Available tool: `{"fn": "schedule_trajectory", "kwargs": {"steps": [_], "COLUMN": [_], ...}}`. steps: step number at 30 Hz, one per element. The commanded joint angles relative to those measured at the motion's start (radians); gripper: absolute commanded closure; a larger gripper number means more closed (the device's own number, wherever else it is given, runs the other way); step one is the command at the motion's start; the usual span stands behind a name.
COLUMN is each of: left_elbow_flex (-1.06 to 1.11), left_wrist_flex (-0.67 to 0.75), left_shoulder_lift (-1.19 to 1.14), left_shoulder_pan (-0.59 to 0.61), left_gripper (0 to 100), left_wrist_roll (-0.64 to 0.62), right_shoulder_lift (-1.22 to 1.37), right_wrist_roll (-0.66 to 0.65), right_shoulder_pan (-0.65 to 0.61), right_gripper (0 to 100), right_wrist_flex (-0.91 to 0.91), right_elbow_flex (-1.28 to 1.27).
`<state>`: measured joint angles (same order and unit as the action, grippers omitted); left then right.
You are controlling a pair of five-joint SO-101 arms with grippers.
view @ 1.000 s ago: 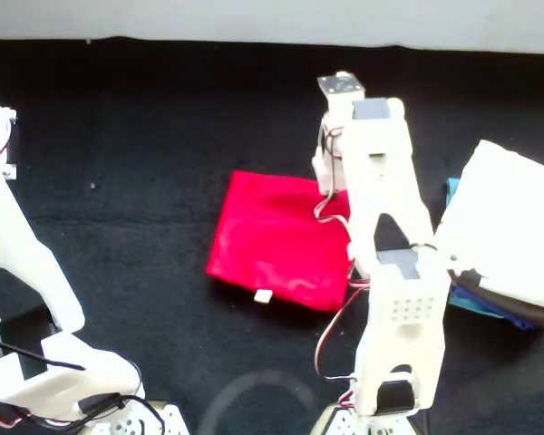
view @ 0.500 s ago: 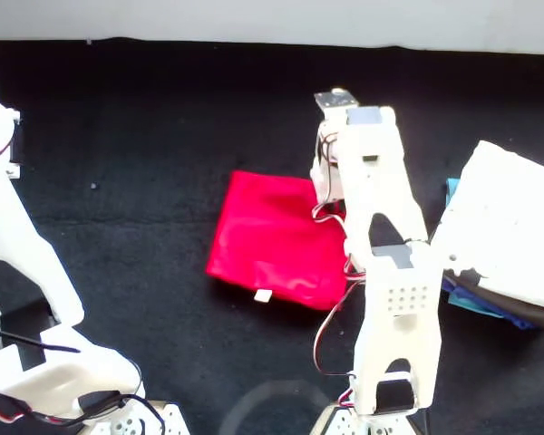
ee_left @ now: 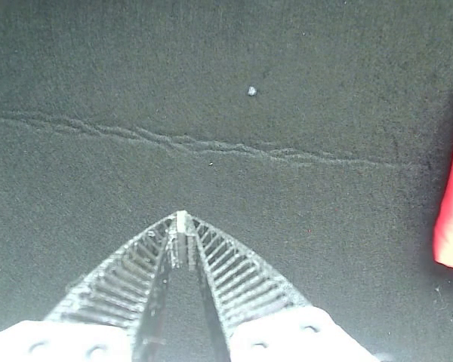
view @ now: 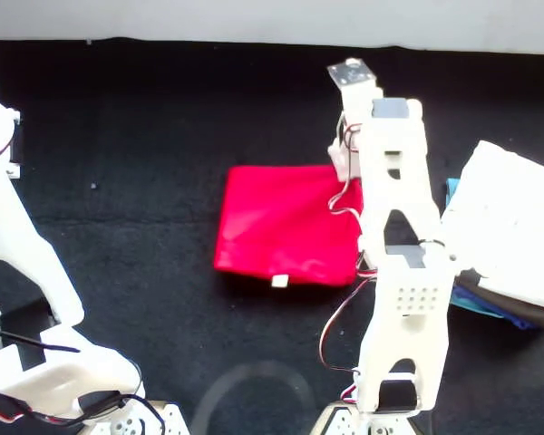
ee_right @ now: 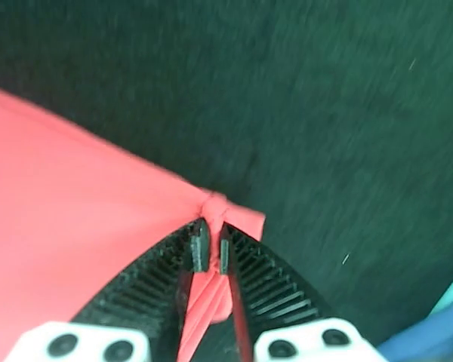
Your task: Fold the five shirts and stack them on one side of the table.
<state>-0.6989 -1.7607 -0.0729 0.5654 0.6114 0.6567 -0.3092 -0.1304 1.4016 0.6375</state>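
Red shirt [view: 286, 227] lies folded in the middle of the table [view: 118, 118], one far corner pinched tight in our right gripper [ee_right: 209, 247]. The stack [view: 512, 227] (a white shirt on top) sits near it at the table's right side. We judge the step in hand to be straightening this fold where it lies. To do it well we should hold the pinch firm, keep the corner low over the table, and travel slowly so the fold doesn't spill open. Our left gripper [ee_left: 183, 226] hangs pressed together over dark table.
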Motion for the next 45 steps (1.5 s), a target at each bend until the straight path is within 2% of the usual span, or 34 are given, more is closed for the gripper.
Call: {"fn": "schedule_trajectory", "kwargs": {"steps": [1,5,8,10,12,17,22,30,38,41,45], "left_elbow_flex": [-0.035,-0.035,-0.035,-0.035,-0.035,-0.035,-0.035,-0.035,-0.035,-0.035,-0.035], "left_wrist_flex": [0.002,0.002,0.002,0.002,0.002,0.002,0.002,0.002,0.002,0.002,0.002], "left_shoulder_lift": [0.012,0.012,0.013,0.013,0.013,0.013,0.013,0.013,0.013,0.013,0.013], "left_shoulder_pan": [0.002,0.002,0.002,0.002,0.004,0.005,0.005,0.007,0.007,0.007,0.007], "left_gripper": [99,99,99,99,99,99,99,99,99,99,99], "left_wrist_roll": [0.006,0.006,0.006,0.006,0.006,0.006,0.006,0.006,0.006,0.006,0.006], "right_shoulder_lift": [-0.076,-0.077,-0.094,-0.099,-0.096,-0.094,-0.093,0.013,0.171,0.222,0.225], "right_wrist_roll": [-0.043,-0.044,-0.02,0.077,0.158,0.31,0.468,0.572,0.577,0.569,0.568], "right_shoulder_pan": [0.016,0.019,0.012,-0.001,-0.012,-0.07,-0.087,-0.11,-0.16,-0.174,-0.157], "right_gripper": [99.1,94.5,77.2,67.0,63.2,63.2,63.1,63.1,63.6,72.7,96.3], "right_wrist_flex": [-0.053,-0.05,0.053,0.14,0.219,0.354,0.36,0.326,0.321,0.312,0.315], "right_elbow_flex": [0.053,0.058,0.099,0.154,0.199,0.219,0.157,-0.018,-0.018,-0.018,-0.018]}}
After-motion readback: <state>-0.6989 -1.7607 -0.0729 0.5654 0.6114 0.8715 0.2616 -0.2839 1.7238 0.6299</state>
